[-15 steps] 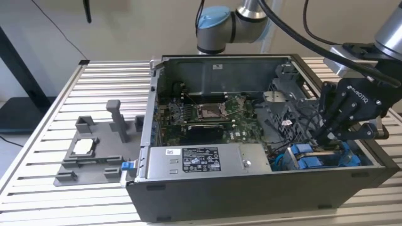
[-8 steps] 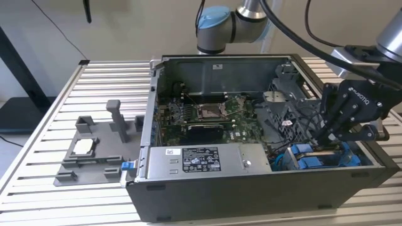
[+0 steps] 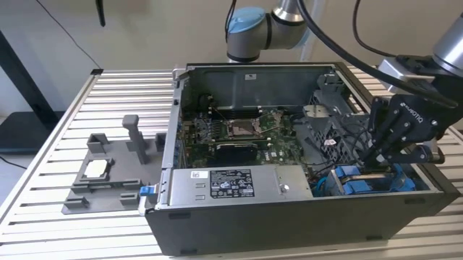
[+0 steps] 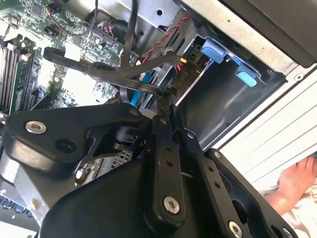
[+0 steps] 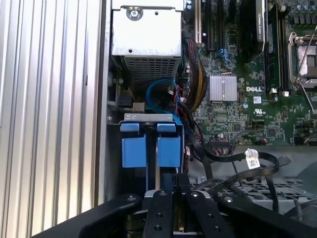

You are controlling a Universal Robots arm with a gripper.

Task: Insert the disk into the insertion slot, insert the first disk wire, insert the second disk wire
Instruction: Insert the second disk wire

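Towards the exterior view's right, in the near corner of the open computer case [image 3: 289,227], the disk [image 3: 358,187] is seen seated in the insertion slot [image 3: 329,181]. The gripper [image 3: 376,162] is held just above it, clenched on a thin wire [image 4: 148,88]; the plug is best kept square to its socket.

Gripper [image 5: 166,210] black, linkage arms spread below the blue carrier bracket [image 5: 151,146]; fingers run up toward it, state of closure not readable. Bracket shows two blue tabs side by side, a metal edge across their tops. Just beyond the bracket: a loop of blue cable [image 5: 161,94], then the grey power-supply box [image 5: 146,32]. Green motherboard [image 5: 247,89] beside the bracket, with a small silver heatsink [image 5: 223,88]. Black cables [image 5: 237,163] curve between bracket and motherboard. Ribbed table surface [image 5: 49,119] on the bracket's other side.
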